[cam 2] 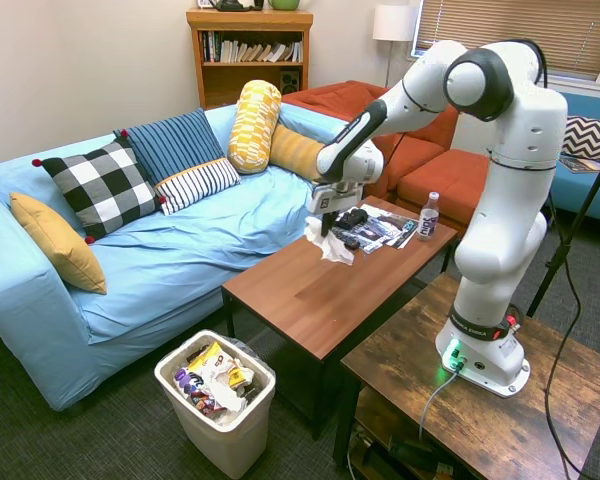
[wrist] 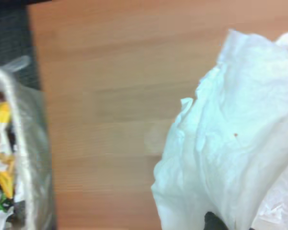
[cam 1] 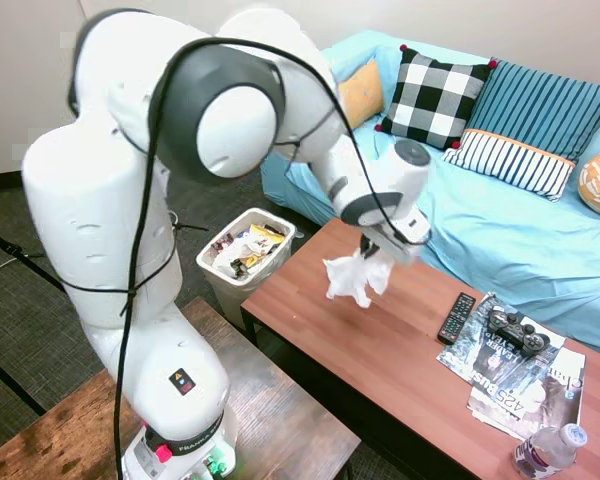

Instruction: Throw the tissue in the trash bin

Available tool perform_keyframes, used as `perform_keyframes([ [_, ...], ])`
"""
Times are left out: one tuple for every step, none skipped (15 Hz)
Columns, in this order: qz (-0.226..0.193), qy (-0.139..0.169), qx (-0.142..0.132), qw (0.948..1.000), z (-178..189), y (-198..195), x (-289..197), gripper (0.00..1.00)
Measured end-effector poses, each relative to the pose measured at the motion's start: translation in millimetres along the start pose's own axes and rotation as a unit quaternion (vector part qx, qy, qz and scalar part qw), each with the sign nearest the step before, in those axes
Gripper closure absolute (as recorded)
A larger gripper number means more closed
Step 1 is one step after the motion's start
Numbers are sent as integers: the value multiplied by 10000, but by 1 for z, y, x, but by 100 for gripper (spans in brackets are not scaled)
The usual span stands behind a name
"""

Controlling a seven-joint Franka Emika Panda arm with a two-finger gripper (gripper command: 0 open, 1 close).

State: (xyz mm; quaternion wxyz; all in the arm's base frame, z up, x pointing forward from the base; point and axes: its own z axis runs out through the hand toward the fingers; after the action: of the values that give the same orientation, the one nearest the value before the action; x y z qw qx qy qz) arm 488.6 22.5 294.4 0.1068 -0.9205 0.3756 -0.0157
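Note:
The white crumpled tissue (cam 1: 355,277) hangs in the air above the reddish wooden coffee table (cam 1: 380,350), pinched at its top by my gripper (cam 1: 372,252), which is shut on it. From the other side the tissue (cam 2: 330,243) dangles below the gripper (cam 2: 324,222) over the table's middle. Up close in the wrist view the tissue (wrist: 230,139) fills much of the picture. The trash bin (cam 1: 245,255), whitish translucent plastic with wrappers inside, stands on the floor just off the table's end; it also shows as the trash bin (cam 2: 218,402) and its rim (wrist: 19,143).
On the table lie a black remote (cam 1: 456,317), a game controller (cam 1: 515,330) on magazines (cam 1: 520,375), and a water bottle (cam 1: 548,450). A blue sofa (cam 1: 500,220) with pillows runs along the table's far side. A darker wooden table (cam 1: 240,400) bears the arm.

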Motion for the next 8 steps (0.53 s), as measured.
perform_keyframes([
  [-189, 19, -51, 9998, 3, -31, -33, 100],
  [-386, 48, -130, 9992, 12, -58, -69, 100],
  [-570, 80, -222, 9981, 25, -80, -102, 100],
  [-742, 101, -325, 9967, 41, -101, -134, 100],
  [-891, 112, -431, 9950, 59, -119, -160, 100],
  [-1015, 108, -519, 9934, 76, -136, -181, 100],
  [-1138, 98, -586, 9917, 94, -151, -200, 100],
  [-1272, 82, -640, 9898, 112, -166, -220, 100],
])
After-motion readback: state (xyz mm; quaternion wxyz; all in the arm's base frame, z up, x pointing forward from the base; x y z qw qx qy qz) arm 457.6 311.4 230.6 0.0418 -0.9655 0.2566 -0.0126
